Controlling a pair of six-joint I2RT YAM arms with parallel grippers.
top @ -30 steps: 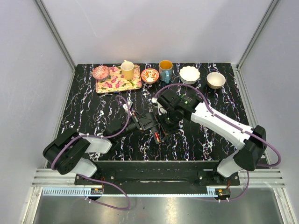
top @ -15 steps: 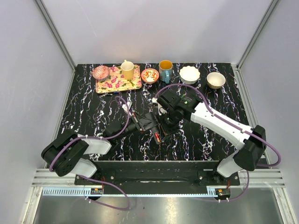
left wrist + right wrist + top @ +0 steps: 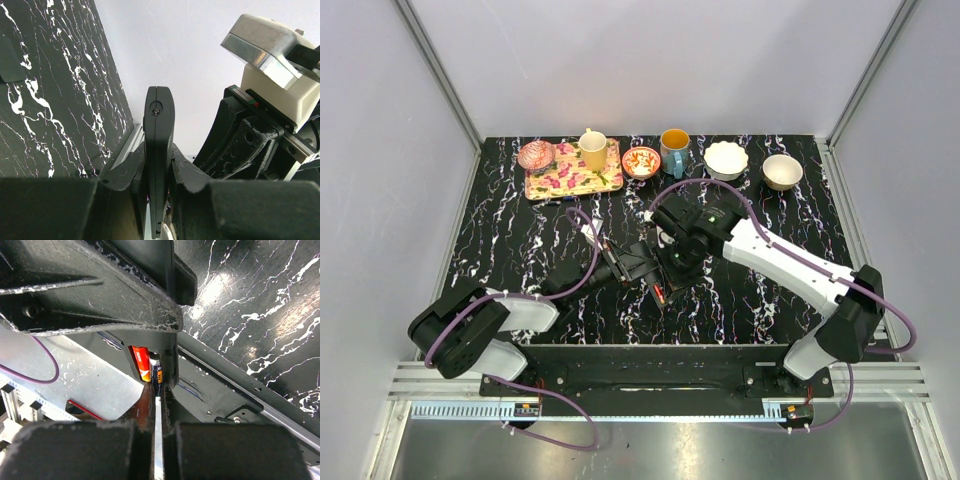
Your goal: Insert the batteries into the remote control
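Gripping the remote control (image 3: 158, 120) edge-on, left gripper (image 3: 159, 167) jaws clamped on its two flat faces, over the middle of the black marbled table (image 3: 50, 100). Right gripper (image 3: 156, 388) jaws nearly closed with a narrow gap between them, tips right up against the remote's open battery bay. Two batteries side by side in the bay: a red one (image 3: 140, 362) and a dark one (image 3: 155, 368) just off the fingertips, contact unclear. Floral tray (image 3: 572, 175), cups and bowls along the far edge, well apart from both arms
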